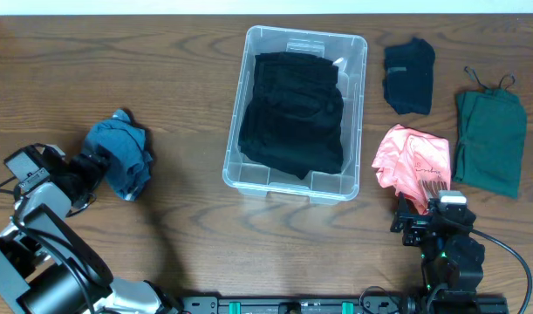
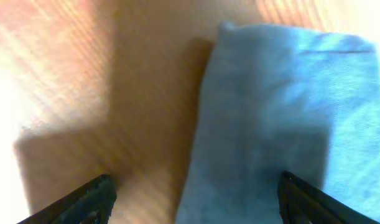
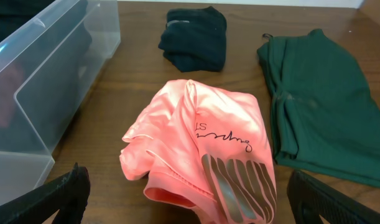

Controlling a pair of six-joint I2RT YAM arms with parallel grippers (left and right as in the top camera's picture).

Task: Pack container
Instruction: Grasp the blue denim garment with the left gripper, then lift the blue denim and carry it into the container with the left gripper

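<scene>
Both released. The left tool (image 2: 193, 200) lines up the blue cloth (image 2: 283, 106), the right tool (image 3: 186, 190) the pink top (image 3: 202, 137).

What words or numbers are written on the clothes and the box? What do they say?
"ST": small dark letters on the pink shirt, seen at a tilt, so this is only my best reading.
Curly dark writing beside those letters on the same shirt: too tilted and loopy to read.
White label on the clear box: too small to read.
Nothing else shows any writing.
</scene>
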